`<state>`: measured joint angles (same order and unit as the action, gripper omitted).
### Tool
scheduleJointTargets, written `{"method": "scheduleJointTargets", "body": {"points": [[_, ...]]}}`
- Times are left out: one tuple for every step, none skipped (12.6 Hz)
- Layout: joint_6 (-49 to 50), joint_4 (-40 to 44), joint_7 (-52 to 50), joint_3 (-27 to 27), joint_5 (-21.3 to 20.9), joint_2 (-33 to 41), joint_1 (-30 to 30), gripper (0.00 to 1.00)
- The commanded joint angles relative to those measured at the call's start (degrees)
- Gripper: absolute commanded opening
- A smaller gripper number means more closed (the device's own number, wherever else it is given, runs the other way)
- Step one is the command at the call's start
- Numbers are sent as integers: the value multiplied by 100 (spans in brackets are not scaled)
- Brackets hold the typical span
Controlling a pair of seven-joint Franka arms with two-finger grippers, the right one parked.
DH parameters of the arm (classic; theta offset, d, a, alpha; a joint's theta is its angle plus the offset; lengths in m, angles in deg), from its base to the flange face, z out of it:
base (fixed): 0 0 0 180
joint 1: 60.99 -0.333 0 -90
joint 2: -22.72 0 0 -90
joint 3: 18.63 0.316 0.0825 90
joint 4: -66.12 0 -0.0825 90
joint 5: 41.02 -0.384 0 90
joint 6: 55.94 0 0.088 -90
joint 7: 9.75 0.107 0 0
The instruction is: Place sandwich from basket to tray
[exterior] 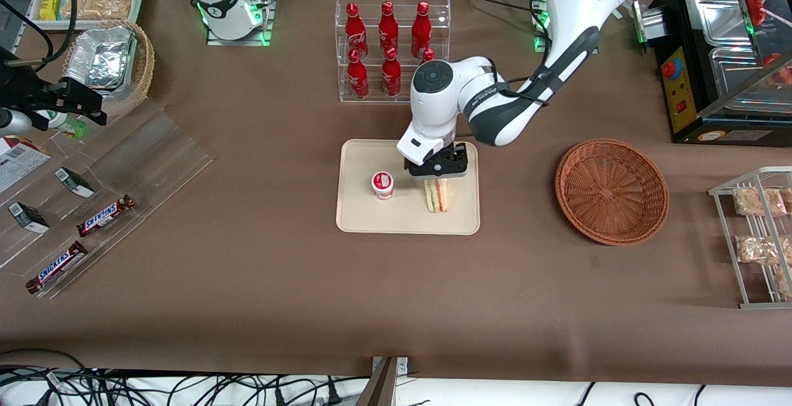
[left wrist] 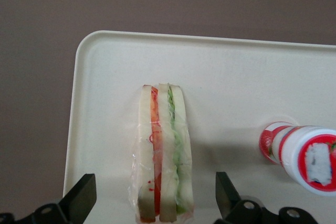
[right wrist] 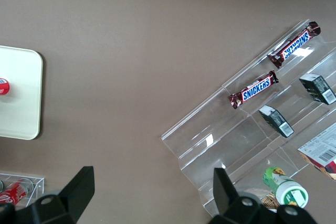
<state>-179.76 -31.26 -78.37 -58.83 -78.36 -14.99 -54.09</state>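
Sandwich: stands on edge on the tray, filling layers showing, beside a small red-and-white cup.
Gripper: directly above the sandwich, fingers spread wide on either side, not touching it.
Basket: on the table toward the working arm's end, well apart from the tray.

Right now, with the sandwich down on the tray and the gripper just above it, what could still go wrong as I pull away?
1. The sandwich stands on edge on the tray. The open gripper has a finger on each side; a sideways drift while rising could tip it.
2. The small red-and-white cup stands close by on the same tray, so a swing that way might knock it.
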Motion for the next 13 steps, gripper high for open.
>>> {"method": "scheduleJointTargets", "body": {"points": [[1066,717,803,-129,821,264,-120,100],[1244,930,841,-129,928,264,-128,100],[1289,1080,841,-138,956,282,-181,100],[1394,1159,867,-138,1017,299,-251,100],[1578,1299,876,-138,1026,334,-321,100],[1850,1431,876,-138,1026,378,-365,100],[2087,1633,885,-138,1026,431,-461,100],[2307,1861,894,-138,1078,440,-549,100],[2492,2124,998,-138,1105,440,-690,100],[2624,2301,1243,-138,1175,431,-804,100],[2774,2425,1393,-129,1271,440,-901,100],[2940,2539,1586,-129,1272,440,-1024,100],[3090,2601,1806,-112,1290,431,-1086,100]]}}
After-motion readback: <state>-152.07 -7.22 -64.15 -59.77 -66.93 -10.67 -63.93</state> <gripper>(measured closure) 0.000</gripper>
